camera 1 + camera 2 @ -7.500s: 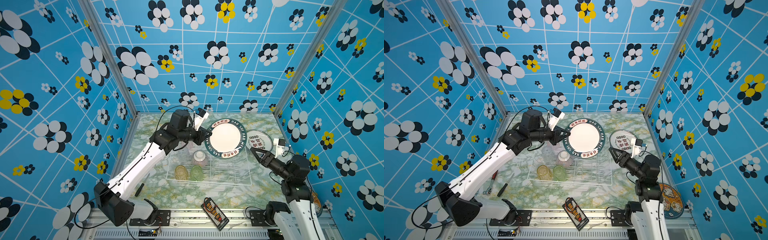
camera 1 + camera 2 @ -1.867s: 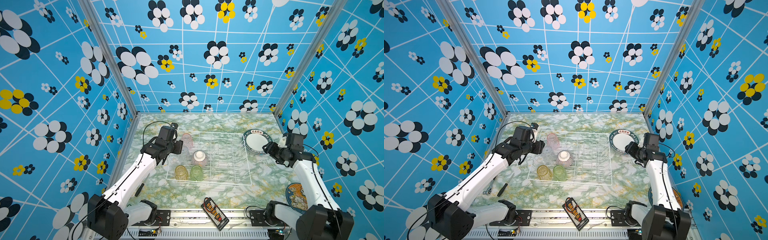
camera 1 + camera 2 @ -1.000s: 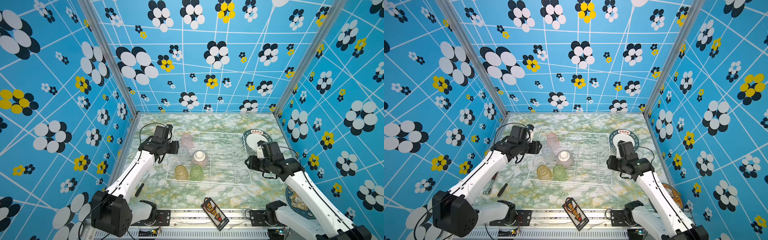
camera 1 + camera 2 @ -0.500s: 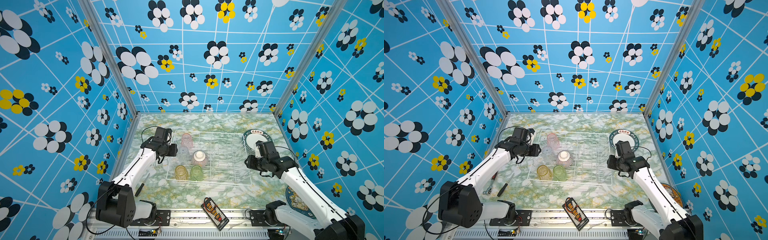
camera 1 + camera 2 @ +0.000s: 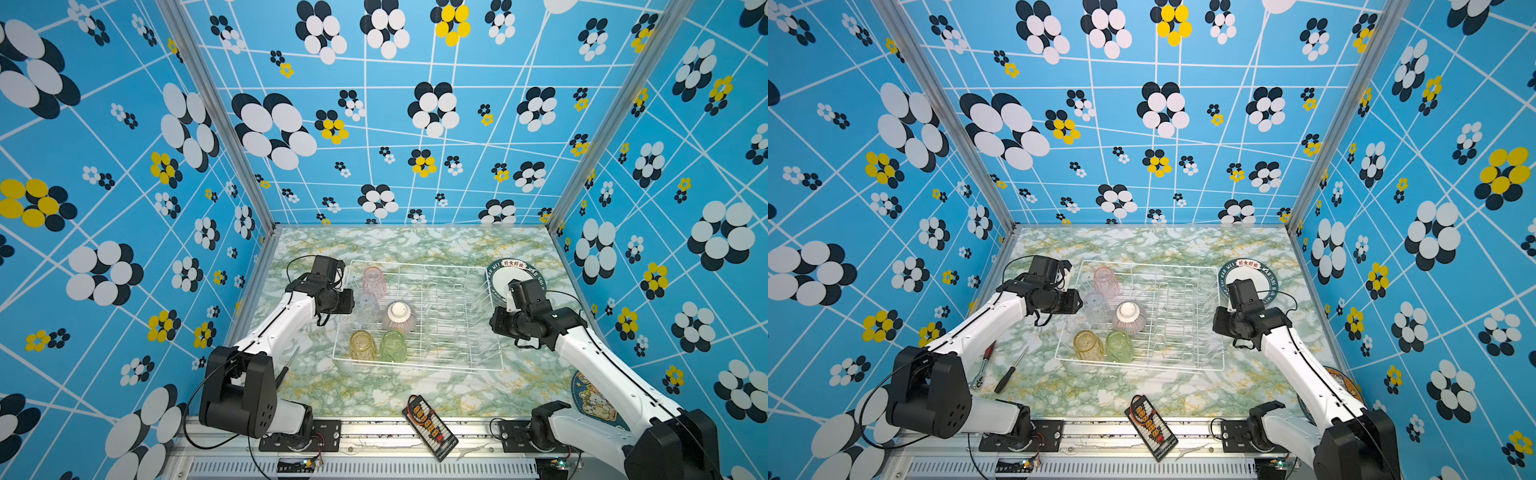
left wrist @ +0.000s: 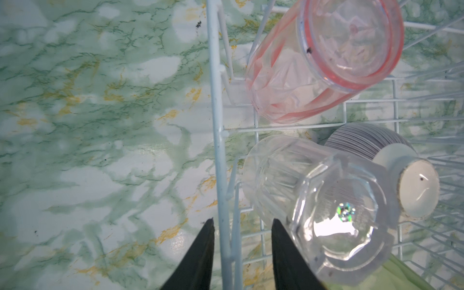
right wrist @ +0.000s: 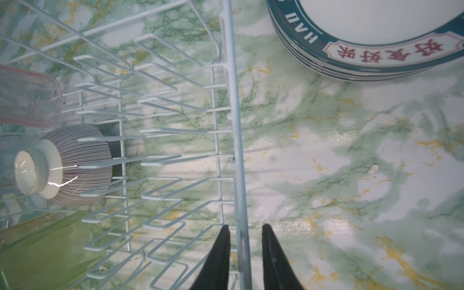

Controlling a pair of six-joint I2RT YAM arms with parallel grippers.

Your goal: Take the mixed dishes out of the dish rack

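Near end of dish rack (image 5: 449,367): yellow tumbler (image 5: 362,345), green tumbler (image 5: 392,345). Behind: upturned striped bowl (image 5: 399,318), clear tumbler (image 5: 366,305), pink tumbler (image 5: 374,280). Five pieces left. Jaws of left tool (image 6: 242,226) and right tool (image 7: 245,228) apart, straddling opposite rim wires. Far right: plates (image 5: 500,276) stacked on bench (image 5: 374,395), done.

We find readable lettering only on the stack of plates (image 5: 500,278) lying on the tabletop (image 5: 415,245). The dark green rim (image 7: 296,30) of the top plate carries white Latin capitals. In the right wrist view we read "HA" and a third letter that may be O or U, and in both top views we make out "WEI". A white cartouche (image 7: 364,54) on that rim holds four red Chinese characters, which we read as 好食好味. Any markings on the black board (image 5: 430,422) and the cartoon mat (image 5: 590,399) are too small for us to read.
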